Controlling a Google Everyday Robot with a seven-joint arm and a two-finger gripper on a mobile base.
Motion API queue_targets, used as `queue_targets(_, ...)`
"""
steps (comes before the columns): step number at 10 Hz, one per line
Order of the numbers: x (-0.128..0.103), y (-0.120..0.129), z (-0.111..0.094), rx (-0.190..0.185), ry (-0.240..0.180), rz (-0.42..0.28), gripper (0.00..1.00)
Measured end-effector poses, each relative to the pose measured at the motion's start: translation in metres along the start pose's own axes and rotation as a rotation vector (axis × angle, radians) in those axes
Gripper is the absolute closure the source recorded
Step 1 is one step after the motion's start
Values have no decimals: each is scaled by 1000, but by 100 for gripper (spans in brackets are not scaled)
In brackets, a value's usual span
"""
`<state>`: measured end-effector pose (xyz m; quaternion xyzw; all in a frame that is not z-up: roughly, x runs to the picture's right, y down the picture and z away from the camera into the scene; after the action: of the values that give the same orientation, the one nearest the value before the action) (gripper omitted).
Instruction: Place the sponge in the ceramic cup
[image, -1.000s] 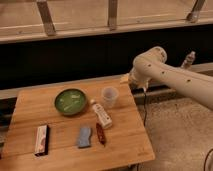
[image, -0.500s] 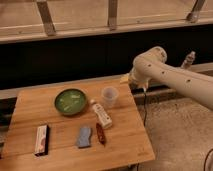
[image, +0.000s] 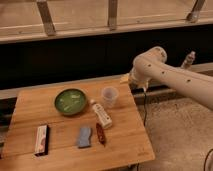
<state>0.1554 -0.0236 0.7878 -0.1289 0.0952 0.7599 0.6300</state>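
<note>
Sponge (image: 84, 136) lies near on the table (image: 35, 107); ceramic cup (image: 109, 96) stands farther; the gripper (image: 125, 79) apparently hovers right of the cup, its grip impossible to tell.

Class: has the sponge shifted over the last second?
No. The sponge still lies beside the dark red object, near the front edge of the table; the gripper sits beyond its far right corner.
</note>
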Motion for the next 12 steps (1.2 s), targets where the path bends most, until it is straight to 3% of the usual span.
queue_targets(4,0,2,-1,-10,4,0,20)
queue_targets(6,6,17,-8,-86,10,-26,20)
queue_targets(8,24,62,-21,-143,13,-102,20)
queue_targets(9,46,99,-28,-174,22,-171,20)
queue_targets(12,90,157,-34,-187,47,-310,20)
